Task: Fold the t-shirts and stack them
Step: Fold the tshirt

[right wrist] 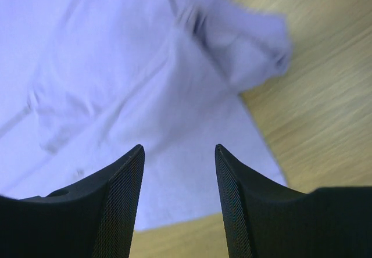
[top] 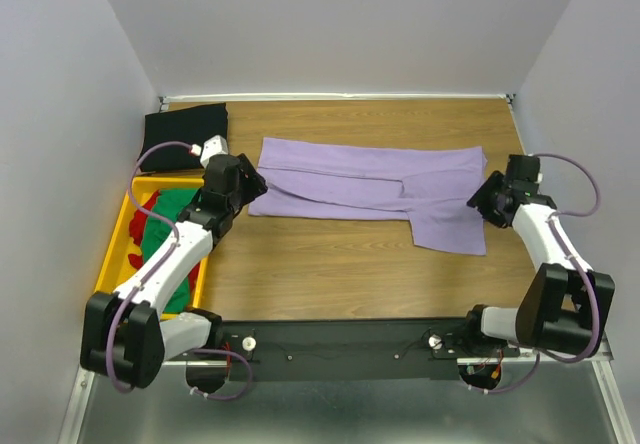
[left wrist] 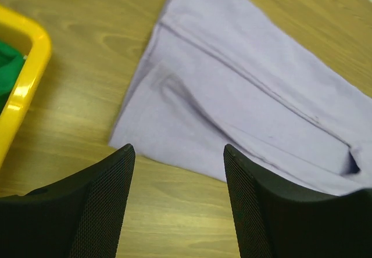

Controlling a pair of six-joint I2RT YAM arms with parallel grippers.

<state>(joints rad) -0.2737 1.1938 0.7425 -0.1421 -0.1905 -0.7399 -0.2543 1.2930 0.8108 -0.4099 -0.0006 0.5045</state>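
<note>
The purple t-shirt (top: 370,189) lies partly folded on the counter (top: 330,274). My left end effector (left wrist: 177,147) hangs by its left edge, partly open and holding nothing. My right end effector (right wrist: 179,147) hangs over its right end, partly open too. Left of the purple t-shirt, the black t-shirt (top: 185,124) lies folded. The green t-shirt (top: 170,214) and red t-shirt (top: 135,256) sit in the yellow crate (top: 115,234).

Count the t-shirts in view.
4: a purple shirt spread mid-table, a black shirt folded far left, a green shirt and a red shirt in the yellow crate; more may hide there.
</note>
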